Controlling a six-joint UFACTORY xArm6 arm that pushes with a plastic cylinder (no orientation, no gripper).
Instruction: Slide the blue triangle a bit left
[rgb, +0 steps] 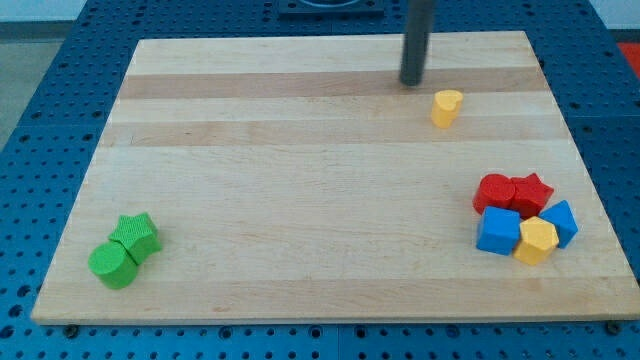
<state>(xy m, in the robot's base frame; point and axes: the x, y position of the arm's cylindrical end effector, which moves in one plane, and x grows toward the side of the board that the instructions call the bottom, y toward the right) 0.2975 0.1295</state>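
Rod and tip are seen near the view's top, right of centre: my tip (412, 83) rests on the wooden board (300, 180), with nothing touching it. No fingers or jaws are carried by this arm, so no open or closed state can be told; the rod simply ends in a blunt point.

Just below and to the view's right of my tip, close but apart from it, a yellow heart-shaped block (446, 108) is found.

Well apart from my tip, toward the view's lower right, a tight cluster is gathered. A red cylinder (493, 192) and a red star (531, 192) are set side by side at the cluster's top. Beneath them a blue cube (498, 231) is placed, with a yellow hexagon (536, 241) touching its right side. The blue triangle (561, 222) is lodged at the cluster's right edge, against the yellow hexagon and below the red star.

Far from my tip, at the view's lower left, a green star (136, 235) and a green cylinder (111, 264) are pressed together.
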